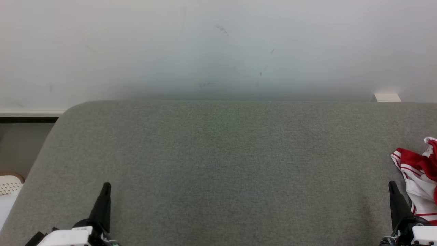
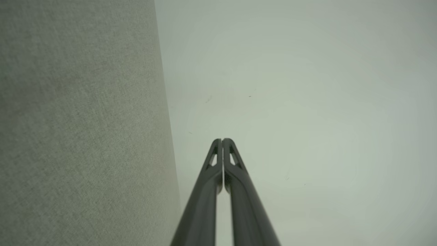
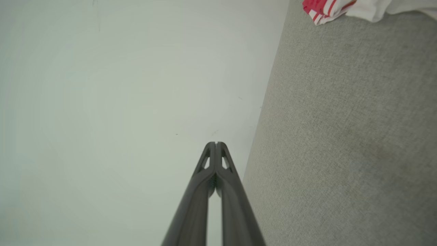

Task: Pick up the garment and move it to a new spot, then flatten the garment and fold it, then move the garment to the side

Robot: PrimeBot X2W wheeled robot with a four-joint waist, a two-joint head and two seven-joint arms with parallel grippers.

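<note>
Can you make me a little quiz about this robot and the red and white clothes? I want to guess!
1. Pick one: where does the red and white garment lie on the grey surface?
A) at the robot's left edge
B) at the robot's right edge
C) in the middle
2. True or false: the right gripper is holding the garment.
3. Fill the gap: the two fingers of the left gripper are pressed ____.

Key
1. B
2. False. It is shut and empty, with the garment lying off to its side.
3. together
</note>
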